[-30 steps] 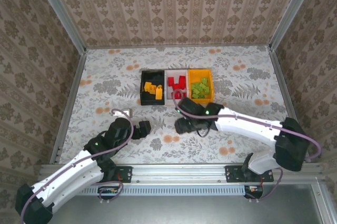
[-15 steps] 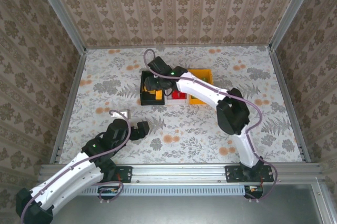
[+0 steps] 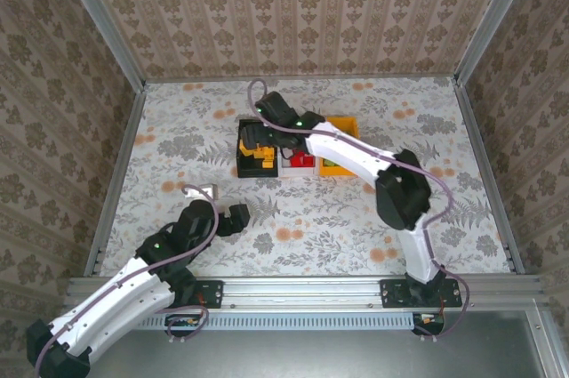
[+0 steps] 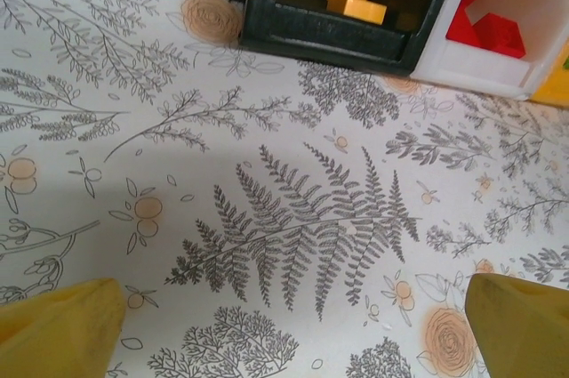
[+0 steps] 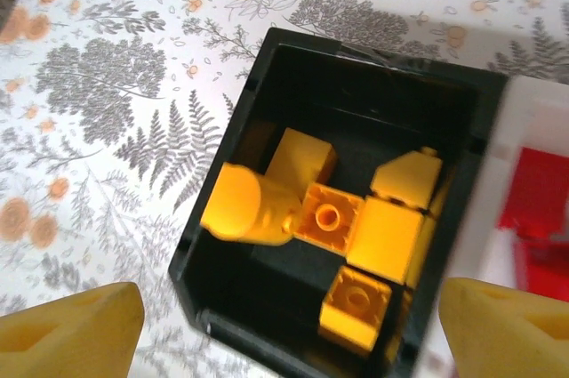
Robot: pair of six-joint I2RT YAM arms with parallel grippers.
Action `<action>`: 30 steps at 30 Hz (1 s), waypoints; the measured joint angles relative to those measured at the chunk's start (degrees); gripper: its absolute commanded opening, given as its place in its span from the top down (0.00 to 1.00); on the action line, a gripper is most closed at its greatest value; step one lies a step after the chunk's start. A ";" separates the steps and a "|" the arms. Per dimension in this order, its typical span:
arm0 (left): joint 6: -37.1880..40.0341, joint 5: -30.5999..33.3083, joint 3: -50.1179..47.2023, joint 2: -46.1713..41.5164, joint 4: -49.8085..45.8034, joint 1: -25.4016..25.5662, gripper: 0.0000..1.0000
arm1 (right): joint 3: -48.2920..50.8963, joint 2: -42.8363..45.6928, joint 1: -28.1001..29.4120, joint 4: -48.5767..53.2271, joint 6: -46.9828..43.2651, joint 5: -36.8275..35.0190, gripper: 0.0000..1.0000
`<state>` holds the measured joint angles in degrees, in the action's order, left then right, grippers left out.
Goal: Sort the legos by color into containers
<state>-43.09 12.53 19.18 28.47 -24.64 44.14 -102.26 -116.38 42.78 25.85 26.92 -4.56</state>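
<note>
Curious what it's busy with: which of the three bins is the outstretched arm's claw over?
The black bin, leftmost, holding orange bricks. The right gripper hangs open above it; the white bin and orange bin lie further right.

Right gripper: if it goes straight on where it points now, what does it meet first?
Likely the orange legos in the black bin, straight ahead of the right gripper; depth is unclear.

No writing, number, brand mark or sign can be read on any surface here. The floral-printed table cover (image 4: 302, 218) carries only grey plants and orange blossoms, and the black rectangular plastic bin (image 5: 356, 98) and the orange plastic bricks (image 5: 329, 215) inside it have plain, unmarked faces.
</note>
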 measured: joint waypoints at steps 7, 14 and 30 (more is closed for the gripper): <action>4.09 4.68 2.82 2.25 2.84 -0.13 0.00 | 23.69 23.87 0.00 -11.17 0.11 -2.99 0.04; 13.16 13.66 9.92 13.68 9.92 -2.47 0.00 | 40.26 40.02 0.00 -14.23 3.02 -12.46 0.00; 29.99 15.21 17.00 48.00 32.83 -34.51 0.00 | 54.47 54.64 -5.49 -14.21 6.88 -23.74 0.00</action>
<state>-13.10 27.75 36.18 76.47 8.19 9.63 -47.79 -61.73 37.30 11.64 33.80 -28.29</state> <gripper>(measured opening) 0.997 0.999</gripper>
